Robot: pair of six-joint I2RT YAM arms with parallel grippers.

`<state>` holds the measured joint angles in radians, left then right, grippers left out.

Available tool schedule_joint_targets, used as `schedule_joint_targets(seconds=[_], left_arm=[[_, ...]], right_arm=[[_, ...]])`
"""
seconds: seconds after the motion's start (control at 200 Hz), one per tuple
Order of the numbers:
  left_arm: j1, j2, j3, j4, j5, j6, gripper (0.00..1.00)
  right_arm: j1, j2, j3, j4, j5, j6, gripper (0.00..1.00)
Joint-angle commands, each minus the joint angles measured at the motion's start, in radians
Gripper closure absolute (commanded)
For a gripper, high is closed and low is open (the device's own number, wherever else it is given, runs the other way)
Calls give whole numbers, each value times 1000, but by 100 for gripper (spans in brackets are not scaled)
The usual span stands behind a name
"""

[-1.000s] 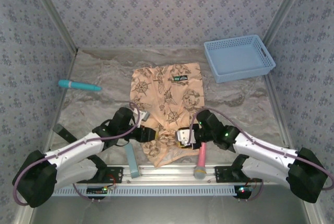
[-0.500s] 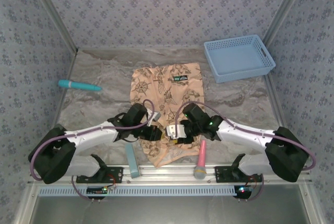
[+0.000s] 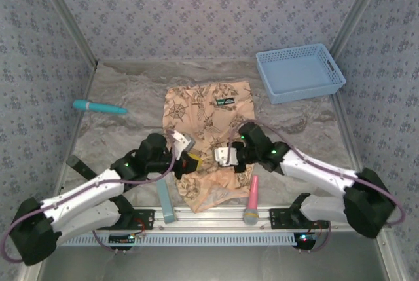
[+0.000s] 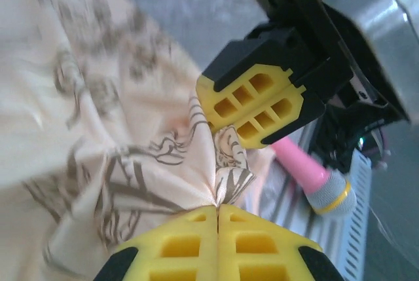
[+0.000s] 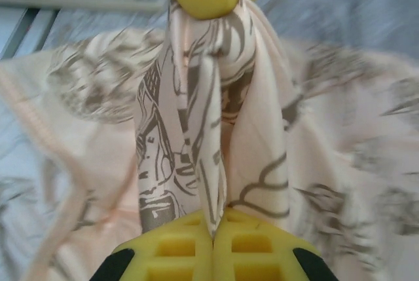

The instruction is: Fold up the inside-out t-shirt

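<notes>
- Left fingers (image 4: 218,223) are pressed together on a gathered pinch of the inside-out t-shirt (image 3: 208,116). The cloth fans out in creases from their tips.
- Right fingers (image 5: 213,232) are likewise clamped shut on a bunched fold of the same shirt.
- The two pairs face each other over the near half of the t-shirt, close but not touching. A twisted band of printed cloth is drawn between them.
- The t-shirt lies mid-table (image 3: 118,133). Its far half is spread flat, with the small dark label (image 3: 226,101) near the far edge. Its near half is rumpled and raised where the fingers hold it.
- A pink microphone (image 3: 251,200) lies just beside the t-shirt's near right corner.
- A light blue bar (image 3: 165,202) lies just beside its near left edge.
- A teal pen (image 3: 99,107) lies well apart to the left of the t-shirt.
- A blue basket (image 3: 300,71) stands beyond the t-shirt's far right corner, apart from it.
</notes>
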<state>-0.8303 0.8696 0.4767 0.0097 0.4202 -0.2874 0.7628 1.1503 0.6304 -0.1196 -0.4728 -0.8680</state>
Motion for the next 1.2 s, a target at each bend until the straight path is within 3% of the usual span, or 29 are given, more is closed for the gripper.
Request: schedule_joint_targets(seconds=[0.0,0.145,0.25,0.3,0.445,0.515,0.675,0.76,0.81,0.955,1.114,1.194], left_arm=[[19,10,-24,118,-74,108,100],[45,172,-56,209,-135,27,92],[49,277,-48,191,-210,-34,71],[54,319,-29,138,-214,-52,67],[57,344,-26,89,-124,-130,62],[60,322,6,-12,-86,-189,56],[59,348,87,-169,99,-314,49],[56,393,113,-182,165,-363,46],[50,416,123,-177,172,-392,45],[36,486,118,-110,179,-432,47],[24,517,102,-28,222,-417,76],[14,479,77,18,235,-356,91]], right_arm=[[-15,-76,-90,120,-15,36,99],[132,-35,-109,29,99,28,95],[190,32,-118,38,69,65,92],[203,51,-117,54,65,84,91],[181,49,-117,80,64,116,74],[165,27,-114,66,32,117,68],[97,-25,-83,-12,-166,120,67],[67,-20,-54,-32,-129,144,67],[65,-1,-39,-35,-71,150,59],[106,103,-11,-31,63,127,59],[169,206,6,57,120,178,60],[168,226,-7,108,150,209,78]])
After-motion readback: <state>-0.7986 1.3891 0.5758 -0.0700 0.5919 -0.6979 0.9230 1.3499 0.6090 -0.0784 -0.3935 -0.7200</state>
